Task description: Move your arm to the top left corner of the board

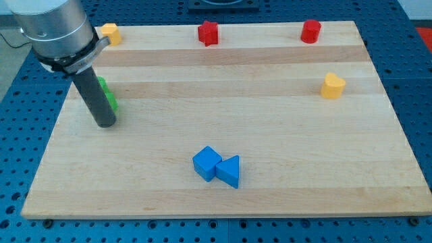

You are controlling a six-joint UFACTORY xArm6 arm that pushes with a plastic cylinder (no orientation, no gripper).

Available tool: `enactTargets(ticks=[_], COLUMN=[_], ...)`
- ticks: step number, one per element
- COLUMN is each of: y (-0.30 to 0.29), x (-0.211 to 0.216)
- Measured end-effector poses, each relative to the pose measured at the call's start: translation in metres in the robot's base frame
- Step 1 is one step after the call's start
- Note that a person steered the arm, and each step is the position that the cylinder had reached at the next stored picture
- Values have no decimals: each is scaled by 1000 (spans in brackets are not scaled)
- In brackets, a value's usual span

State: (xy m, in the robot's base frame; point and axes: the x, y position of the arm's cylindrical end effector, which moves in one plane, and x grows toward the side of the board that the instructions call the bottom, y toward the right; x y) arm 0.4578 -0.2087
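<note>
My tip (106, 123) rests on the wooden board (223, 115) at the view's left, below the board's top left corner. A green block (106, 94) sits right behind the rod, partly hidden by it. A yellow block (110, 33) lies at the top left corner, above my tip.
A red star-like block (208, 32) lies at the top middle and a red cylinder (310, 31) at the top right. A yellow heart-shaped block (332, 86) is at the right. A blue cube (206, 163) touches a blue triangle (229, 171) at the bottom middle.
</note>
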Motion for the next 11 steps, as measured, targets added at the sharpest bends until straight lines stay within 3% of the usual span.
enactTargets(ticks=[2,3,5,7,9,10,11], y=[9,63,113,45,-95,-95,-96], x=[-4,-5,-85,-108,-161,-161,-211])
